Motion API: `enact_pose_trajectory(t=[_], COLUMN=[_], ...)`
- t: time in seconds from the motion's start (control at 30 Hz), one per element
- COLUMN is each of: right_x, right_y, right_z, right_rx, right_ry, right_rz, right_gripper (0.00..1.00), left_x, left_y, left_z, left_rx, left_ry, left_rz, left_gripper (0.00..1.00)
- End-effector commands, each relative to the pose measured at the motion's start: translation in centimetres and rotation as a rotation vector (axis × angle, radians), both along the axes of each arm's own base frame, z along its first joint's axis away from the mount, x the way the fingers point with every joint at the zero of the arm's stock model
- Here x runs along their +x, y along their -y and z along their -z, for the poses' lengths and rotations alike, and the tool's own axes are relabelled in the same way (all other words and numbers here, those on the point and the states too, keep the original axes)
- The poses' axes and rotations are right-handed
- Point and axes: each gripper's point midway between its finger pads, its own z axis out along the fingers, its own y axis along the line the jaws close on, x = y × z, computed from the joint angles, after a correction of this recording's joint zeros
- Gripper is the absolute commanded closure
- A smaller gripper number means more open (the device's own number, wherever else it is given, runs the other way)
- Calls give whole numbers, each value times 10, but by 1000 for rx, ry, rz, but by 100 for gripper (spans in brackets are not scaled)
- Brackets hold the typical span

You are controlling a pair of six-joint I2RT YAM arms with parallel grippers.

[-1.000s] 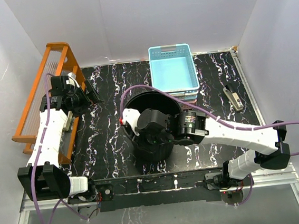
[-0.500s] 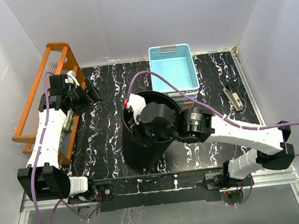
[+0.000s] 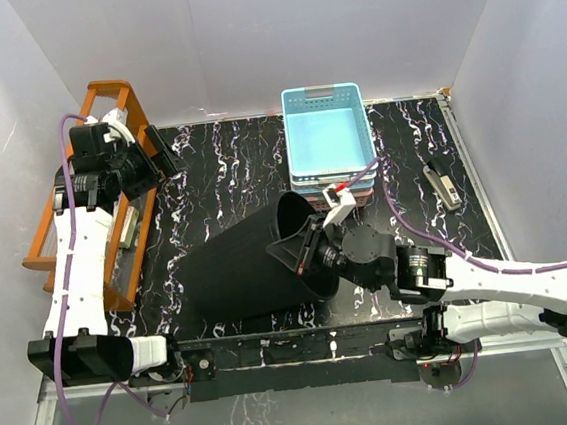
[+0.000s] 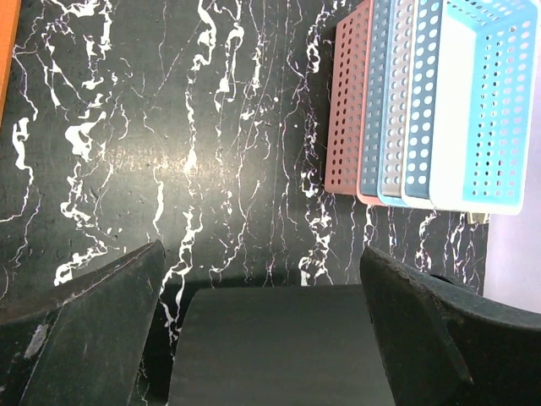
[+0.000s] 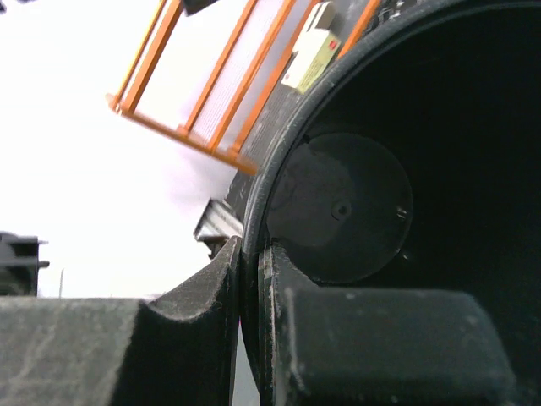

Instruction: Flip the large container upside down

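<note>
the large container (image 3: 241, 269) is tipped onto its side over the table (image 3: 209, 169), base toward the left, mouth toward the right. the right gripper (image 3: 305, 249) is clenched on its rim, one finger inside, one outside. the left gripper (image 3: 161, 156) hangs beside the orange rack (image 3: 109, 90), jaws released and holding nothing.

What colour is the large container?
The large container is black; top external view shows it best.

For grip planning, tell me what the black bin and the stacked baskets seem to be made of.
The black bin: probably moulded plastic, matte, with a thin rim. The stacked baskets: probably plastic too, smooth pastel walls with even rows of holes.
</note>
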Motion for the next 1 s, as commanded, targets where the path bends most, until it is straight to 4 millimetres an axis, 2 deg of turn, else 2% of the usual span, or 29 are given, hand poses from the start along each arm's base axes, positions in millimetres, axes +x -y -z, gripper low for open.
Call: enact_pose_trajectory(t=[0.0,0.17,0.27,0.4,0.53,0.63,0.73,0.8,0.97], right_x=[24,33,40,48,59,60,57,55,46], right_y=[25,39,47,60,76,80,81,80,78], right_z=[-22,13,33,61,89,104,109,106,86], right_rx=[286,284,229,147,28,-65,-154,-198,-272], right_ry=[-104,-143,-165,-198,-247,-286,-294,-289,-238], right_rz=[223,313,375,431,454,441,419,399,307], right_gripper=[100,100,100,77,61,55,48,43,36], left_x=[-10,-21,-30,-48,-61,-65,-69,-73,-91], left_y=[3,20,23,30,31,34,36,38,40], left_z=[-6,1,16,45,60,67,74,77,86], left_rx=[-15,-72,-90,-139,-170,-187,-199,-205,-209], left_ry=[-4,7,-38,-127,-159,-186,-220,-242,-310], left_rz=[32,128,132,148,120,119,130,143,185], left_gripper=[1,1,1,1,1,1,1,1,1])
